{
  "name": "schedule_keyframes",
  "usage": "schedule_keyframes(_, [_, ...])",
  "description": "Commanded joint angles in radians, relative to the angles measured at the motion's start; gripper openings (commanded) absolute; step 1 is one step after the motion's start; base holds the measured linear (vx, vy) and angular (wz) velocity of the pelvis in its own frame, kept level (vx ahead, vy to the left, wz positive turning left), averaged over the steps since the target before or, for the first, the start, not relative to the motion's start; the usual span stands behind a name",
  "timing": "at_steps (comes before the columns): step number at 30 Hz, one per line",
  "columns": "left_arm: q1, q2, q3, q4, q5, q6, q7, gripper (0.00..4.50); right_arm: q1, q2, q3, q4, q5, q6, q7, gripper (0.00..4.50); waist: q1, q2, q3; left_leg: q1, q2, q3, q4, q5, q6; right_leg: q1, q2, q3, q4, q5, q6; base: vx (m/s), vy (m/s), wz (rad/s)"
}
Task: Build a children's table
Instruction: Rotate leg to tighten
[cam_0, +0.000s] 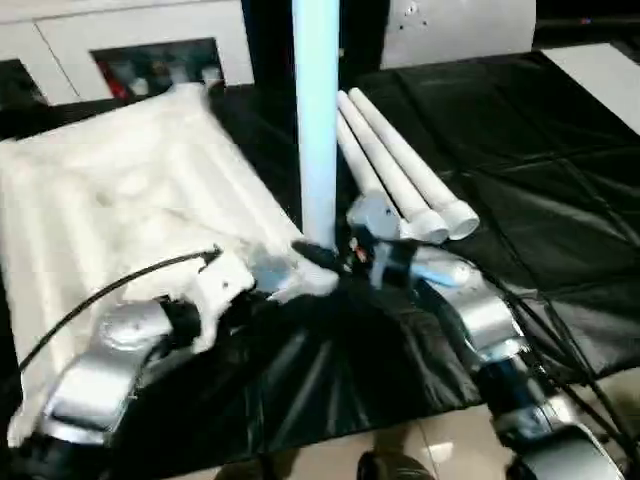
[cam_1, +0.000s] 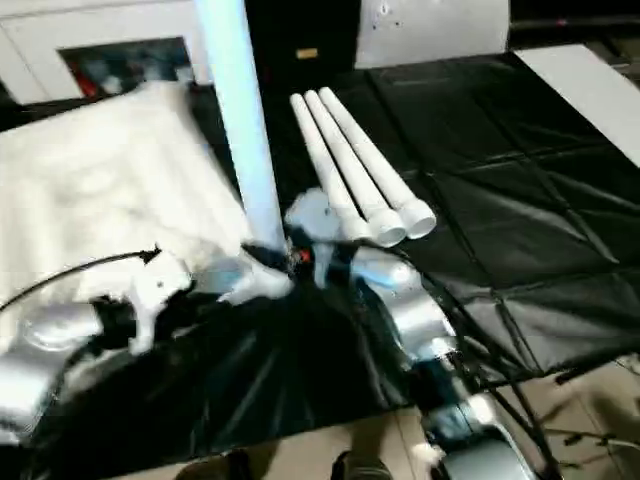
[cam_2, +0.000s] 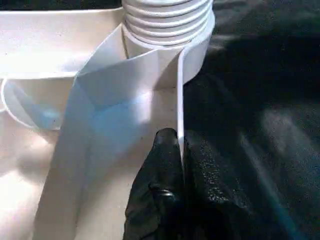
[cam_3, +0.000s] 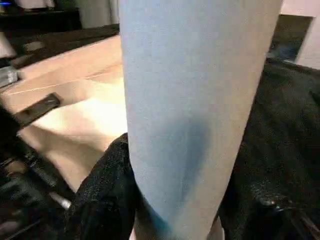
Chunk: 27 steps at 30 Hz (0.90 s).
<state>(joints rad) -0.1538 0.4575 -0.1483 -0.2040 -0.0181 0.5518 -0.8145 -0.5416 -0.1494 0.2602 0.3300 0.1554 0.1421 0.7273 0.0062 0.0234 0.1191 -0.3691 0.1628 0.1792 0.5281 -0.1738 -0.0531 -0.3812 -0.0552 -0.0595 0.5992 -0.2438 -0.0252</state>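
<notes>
Blocked ahead: upright white tapered plastic leg (cam_0: 317, 110) between my hands.
Blocked right: three loose white round legs (cam_0: 400, 170) just beside it.
Open: black sheet (cam_0: 530, 160) farther right.

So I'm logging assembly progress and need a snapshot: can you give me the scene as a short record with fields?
table top: upside down on the black sheet, ribbed underside up
upright leg: stands at the top's near corner
loose legs: three, side by side on the sheet
left gripper: shut on the table top's rim beside the threaded corner socket
right gripper: closed around the upright leg near its base
legs left to fit: three
</notes>
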Motion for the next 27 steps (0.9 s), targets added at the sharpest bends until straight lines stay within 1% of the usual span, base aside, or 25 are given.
schedule_keyframes(1, [-0.001,-0.068,-0.086,-0.046,0.01,0.082,0.046,0.0,0.041,0.019,0.059,0.149,-0.067,0.079,-0.034,1.88,0.003,-0.011,-0.025,-0.002,0.077,-0.029,-0.059,-0.157,0.097,0.023,-0.093,0.067,-0.085,-0.186,-0.208,0.0,0.0,0.0])
schedule_keyframes(2, [-0.014,-0.086,-0.096,-0.056,0.01,0.111,0.073,0.0,0.037,0.026,0.063,0.151,-0.062,0.085,-0.032,1.88,0.005,-0.006,-0.022,0.001,0.078,-0.029,-0.057,-0.156,0.098,0.022,-0.095,0.068,-0.087,-0.176,-0.214,0.0,0.0,0.0])
schedule_keyframes(3, [-0.022,-0.095,-0.101,-0.062,0.009,0.128,0.088,0.0,0.035,0.03,0.066,0.151,-0.058,0.09,-0.03,1.88,0.005,-0.011,-0.023,0.002,0.076,-0.027,-0.056,-0.158,0.097,0.023,-0.095,0.068,-0.086,-0.171,-0.219,0.0,0.0,0.0])
schedule_keyframes(4, [-0.029,-0.093,-0.109,-0.065,0.013,0.134,0.1,0.0,0.034,0.033,0.071,0.152,-0.058,0.093,-0.028,1.88,0.004,-0.013,-0.023,0.001,0.076,-0.028,-0.057,-0.162,0.096,0.026,-0.095,0.066,-0.087,-0.182,-0.215,0.0,0.0,0.0])
schedule_keyframes(5, [-0.029,-0.093,-0.109,-0.065,0.013,0.134,0.1,0.0,0.034,0.033,0.071,0.152,-0.058,0.093,-0.028,1.88,0.004,-0.013,-0.023,0.001,0.076,-0.028,-0.057,-0.162,0.096,0.026,-0.095,0.066,-0.087,-0.182,-0.215,0.0,0.0,0.0])
schedule_keyframes(6, [-0.036,-0.085,-0.124,-0.069,0.034,0.138,0.111,0.0,0.037,0.038,0.078,0.155,-0.064,0.099,-0.02,1.88,0.005,-0.014,-0.021,0.003,0.076,-0.028,-0.057,-0.181,0.095,0.023,-0.094,0.067,-0.09,-0.209,-0.201,0.0,0.0,0.0])
schedule_keyframes(7, [-0.038,-0.082,-0.133,-0.07,0.049,0.136,0.114,0.0,0.038,0.042,0.078,0.159,-0.067,0.099,-0.02,1.88,0.006,-0.015,-0.021,0.003,0.076,-0.029,-0.057,-0.184,0.092,0.023,-0.095,0.068,-0.091,-0.217,-0.194,0.0,0.0,0.0])
schedule_keyframes(11, [-0.038,-0.088,-0.133,-0.08,0.062,0.157,0.119,0.0,0.04,0.049,0.08,0.171,-0.073,0.091,-0.019,1.88,0.006,-0.017,-0.019,0.004,0.075,-0.03,-0.06,-0.212,0.08,0.021,-0.096,0.068,-0.096,-0.26,-0.183,0.0,0.0,0.0])
schedule_keyframes(12, [-0.04,-0.087,-0.133,-0.081,0.068,0.164,0.121,0.0,0.038,0.052,0.078,0.177,-0.074,0.09,-0.026,1.88,0.007,-0.017,-0.021,0.004,0.075,-0.031,-0.06,-0.216,0.074,0.021,-0.097,0.069,-0.097,-0.277,-0.176,0.0,0.0,0.0])
schedule_keyframes(13, [-0.042,-0.082,-0.134,-0.081,0.074,0.169,0.122,0.0,0.035,0.061,0.066,0.187,-0.063,0.096,-0.028,1.88,0.008,-0.014,-0.021,0.004,0.076,-0.032,-0.06,-0.215,0.073,0.021,-0.098,0.069,-0.096,-0.275,-0.176,0.0,0.0,0.0])
schedule_keyframes(14, [-0.044,-0.076,-0.135,-0.081,0.076,0.173,0.126,0.0,0.031,0.067,0.056,0.195,-0.055,0.101,-0.033,1.88,0.006,-0.016,-0.021,0.003,0.075,-0.032,-0.06,-0.217,0.073,0.021,-0.097,0.069,-0.096,-0.274,-0.178,0.0,0.0,0.0])
schedule_keyframes(15, [-0.046,-0.071,-0.128,-0.08,0.072,0.171,0.132,0.0,0.026,0.073,0.048,0.205,-0.049,0.101,-0.04,2.23,0.006,-0.014,-0.02,0.003,0.075,-0.033,-0.061,-0.228,0.071,0.02,-0.097,0.068,-0.097,-0.288,-0.178,0.0,0.0,0.0])
schedule_keyframes(16, [-0.046,-0.071,-0.128,-0.08,0.071,0.171,0.132,0.0,0.026,0.073,0.048,0.205,-0.049,0.101,-0.04,2.44,0.005,-0.015,-0.021,0.003,0.075,-0.032,-0.06,-0.23,0.07,0.02,-0.097,0.069,-0.098,-0.292,-0.177,0.0,0.0,0.0])
schedule_keyframes(17, [-0.05,-0.056,-0.127,-0.076,0.075,0.145,0.131,0.0,0.022,0.076,0.041,0.213,-0.05,0.095,-0.046,2.61,0.005,-0.016,-0.02,0.002,0.075,-0.033,-0.061,-0.23,0.069,0.021,-0.098,0.069,-0.098,-0.295,-0.176,0.0,0.0,0.0])
schedule_keyframes(19, [-0.056,-0.048,-0.122,-0.07,0.078,0.13,0.125,0.0,0.019,0.078,0.034,0.219,-0.052,0.082,-0.049,2.68,0.006,-0.012,-0.027,0.007,0.075,-0.032,-0.057,-0.206,0.068,0.021,-0.097,0.07,-0.095,-0.255,-0.189,0.0,0.0,0.0])
schedule_keyframes(20, [-0.059,-0.043,-0.118,-0.065,0.079,0.122,0.121,0.0,0.017,0.078,0.028,0.221,-0.05,0.077,-0.052,2.68,0.008,-0.01,-0.031,0.007,0.076,-0.029,-0.053,-0.172,0.075,0.023,-0.094,0.07,-0.088,-0.174,-0.2,0.0,0.0,0.0])
schedule_keyframes(21, [-0.064,-0.036,-0.116,-0.058,0.079,0.112,0.114,0.0,0.016,0.077,0.024,0.224,-0.05,0.069,-0.053,2.79,0.008,-0.009,-0.032,0.003,0.076,-0.03,-0.052,-0.135,0.086,0.027,-0.091,0.066,-0.078,-0.097,-0.214,0.0,0.0,0.0])
schedule_keyframes(22, [-0.065,-0.033,-0.114,-0.055,0.079,0.109,0.112,0.0,0.015,0.076,0.023,0.225,-0.05,0.066,-0.053,2.96,0.009,-0.009,-0.034,0.004,0.075,-0.03,-0.05,-0.12,0.093,0.028,-0.09,0.065,-0.075,-0.062,-0.22,0.0,0.0,0.0])
schedule_keyframes(23, [-0.07,-0.019,-0.117,-0.046,0.084,0.095,0.1,0.0,0.012,0.076,0.018,0.23,-0.052,0.056,-0.051,3.07,0.01,0.0,-0.037,0.005,0.074,-0.03,-0.047,-0.099,0.104,0.031,-0.092,0.064,-0.07,-0.01,-0.233,0.0,0.0,0.0])
schedule_keyframes(24, [-0.077,0.002,-0.122,-0.034,0.089,0.08,0.081,0.0,0.008,0.074,0.011,0.236,-0.055,0.045,-0.048,3.12,0.009,-0.002,-0.037,0.005,0.073,-0.028,-0.046,-0.1,0.111,0.032,-0.091,0.062,-0.071,0.005,-0.244,0.0,0.0,0.0])
schedule_keyframes(25, [-0.084,0.016,-0.117,-0.018,0.085,0.065,0.067,0.0,0.007,0.067,0.004,0.229,-0.053,0.036,-0.038,3.17,0.013,0.006,-0.042,0.009,0.073,-0.028,-0.043,-0.106,0.109,0.034,-0.093,0.062,-0.069,0.004,-0.254,0.0,0.0,0.0])
schedule_keyframes(26, [-0.085,0.017,-0.116,-0.016,0.084,0.063,0.065,0.0,0.007,0.066,0.003,0.228,-0.052,0.036,-0.036,3.28,0.013,0.003,-0.041,0.01,0.072,-0.025,-0.042,-0.109,0.11,0.032,-0.092,0.063,-0.072,0.007,-0.256,0.0,0.0,0.0])
schedule_keyframes(27, [-0.092,0.025,-0.109,0.0,0.076,0.047,0.05,0.0,0.01,0.057,-0.003,0.213,-0.044,0.036,-0.021,3.41,0.018,0.003,-0.045,0.01,0.074,-0.025,-0.04,-0.093,0.109,0.036,-0.092,0.062,-0.067,0.038,-0.263,0.0,0.0,0.0])
